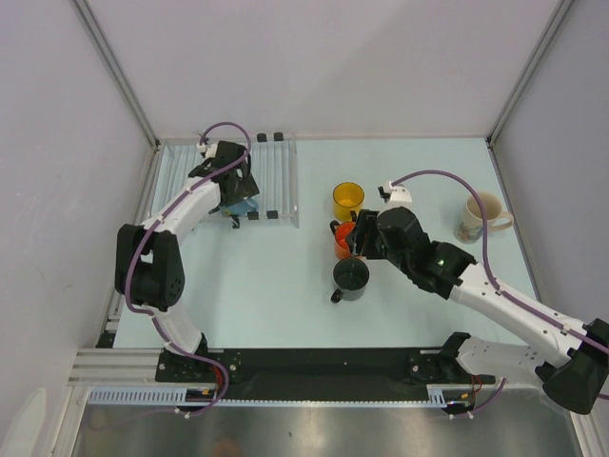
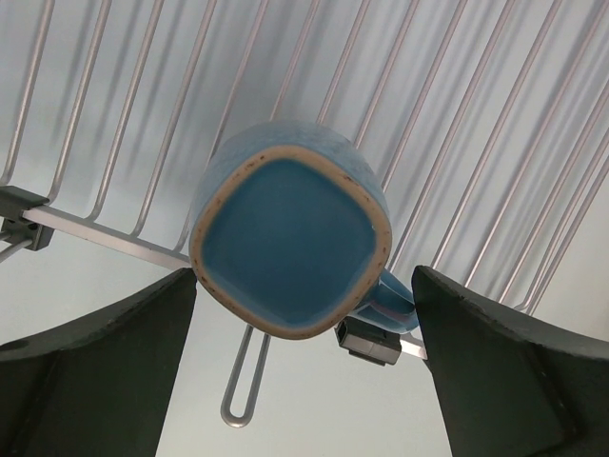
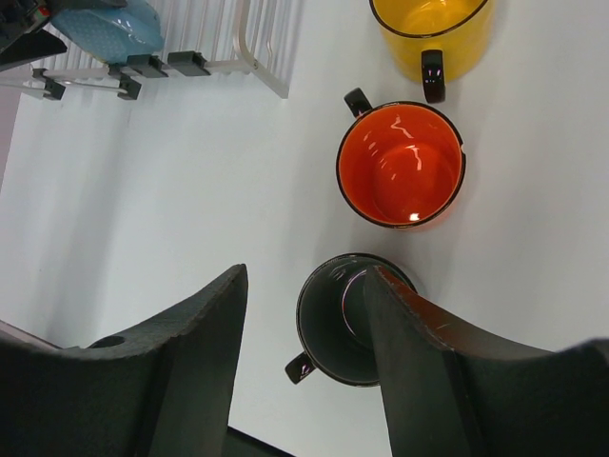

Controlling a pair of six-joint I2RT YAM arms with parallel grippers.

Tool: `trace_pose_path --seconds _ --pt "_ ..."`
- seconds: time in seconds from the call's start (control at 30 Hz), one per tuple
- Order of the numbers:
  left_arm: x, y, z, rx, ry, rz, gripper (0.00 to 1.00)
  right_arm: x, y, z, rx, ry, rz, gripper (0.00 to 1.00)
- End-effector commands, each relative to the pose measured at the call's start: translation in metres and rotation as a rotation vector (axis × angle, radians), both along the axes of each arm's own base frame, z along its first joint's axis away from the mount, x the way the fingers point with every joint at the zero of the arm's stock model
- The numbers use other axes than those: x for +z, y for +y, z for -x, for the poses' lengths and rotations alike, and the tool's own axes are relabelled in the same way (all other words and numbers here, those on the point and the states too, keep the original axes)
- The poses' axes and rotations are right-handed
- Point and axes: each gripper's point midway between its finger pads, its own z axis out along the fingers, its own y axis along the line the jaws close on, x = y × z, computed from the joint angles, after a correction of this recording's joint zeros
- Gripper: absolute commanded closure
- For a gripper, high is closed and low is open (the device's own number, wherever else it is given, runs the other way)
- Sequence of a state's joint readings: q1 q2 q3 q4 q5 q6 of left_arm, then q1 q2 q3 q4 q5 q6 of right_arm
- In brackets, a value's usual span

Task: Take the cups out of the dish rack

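Observation:
The clear dish rack [image 1: 274, 181] lies at the back left and holds one light blue cup [image 1: 244, 204], bottom up on its bars [image 2: 290, 238]. My left gripper [image 1: 238, 190] is open, with its fingers either side of that cup's near end [image 2: 304, 367]. The yellow cup [image 1: 348, 198], the orange cup [image 1: 341, 238] and the dark grey cup [image 1: 351, 278] stand upright on the table in a row. My right gripper [image 1: 356, 249] is open and empty above the dark grey cup [image 3: 333, 328], and one finger [image 3: 419, 352] hides part of its rim. The cream cup [image 1: 481, 215] stands at the right.
White walls with metal posts close in the table on the left, back and right. The rack's near corner [image 3: 257, 57] and its black clips [image 3: 157, 65] lie left of the orange cup [image 3: 402, 164] and the yellow cup [image 3: 433, 29].

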State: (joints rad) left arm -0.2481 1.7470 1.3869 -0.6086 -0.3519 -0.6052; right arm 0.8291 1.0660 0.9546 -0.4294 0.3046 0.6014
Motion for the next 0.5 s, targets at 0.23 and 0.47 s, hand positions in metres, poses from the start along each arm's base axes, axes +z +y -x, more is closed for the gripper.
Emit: trace_pose_path --seconds 0.23,0.47 --pt "0.009 0.01 -0.011 0.042 -0.034 -0.029 0.0 0.008 -0.005 0.0 -0.017 -0.024 -0.025 0.42" --pt "0.009 0.029 -0.021 0.085 -0.031 -0.033 0.0 0.005 -0.004 0.0 -0.015 -0.021 -0.022 0.42"
